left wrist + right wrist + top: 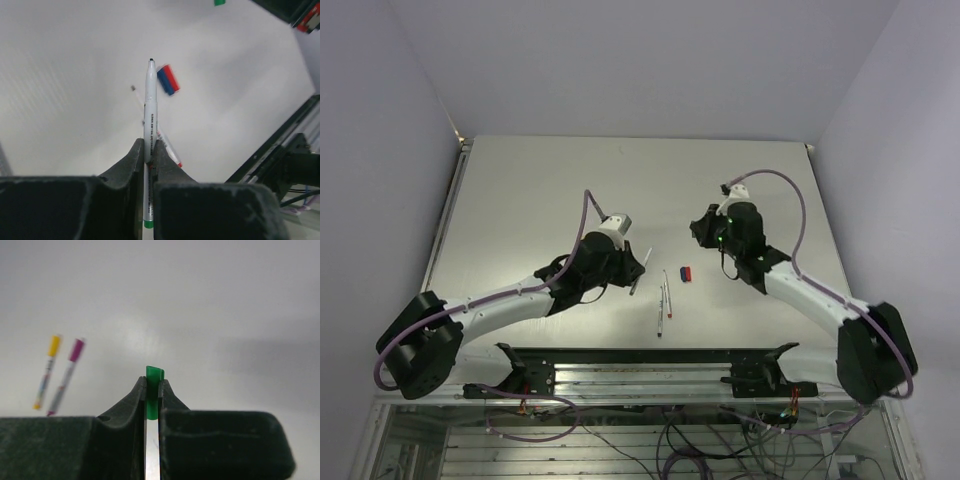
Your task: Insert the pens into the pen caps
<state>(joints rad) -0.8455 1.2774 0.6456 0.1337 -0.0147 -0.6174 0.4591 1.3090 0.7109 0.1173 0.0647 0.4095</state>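
The left gripper [149, 150] is pressed together on a white pen [150, 105], which stands up between the fingers. The pen's lower end shows a green band, and its dark tip is bare. Just behind the right finger a second pen [169, 146] lies on the table [60, 90]. It is mostly in view, ending in red, with only a short stretch hidden. Farther out the blue cap [164, 82] and the red cap [172, 77] lie touching side by side, both blurred.

The right gripper [152, 386] pinches the green cap [154, 374]. Only the cap's upper end clears the fingers, and the rest shows between them. Well beyond it, to the left, a yellow-capped pen [47, 372] and a purple-capped pen [66, 377] lie near each other on the table, too soft for their print to be read.

From above, two loose pens lie near each other.
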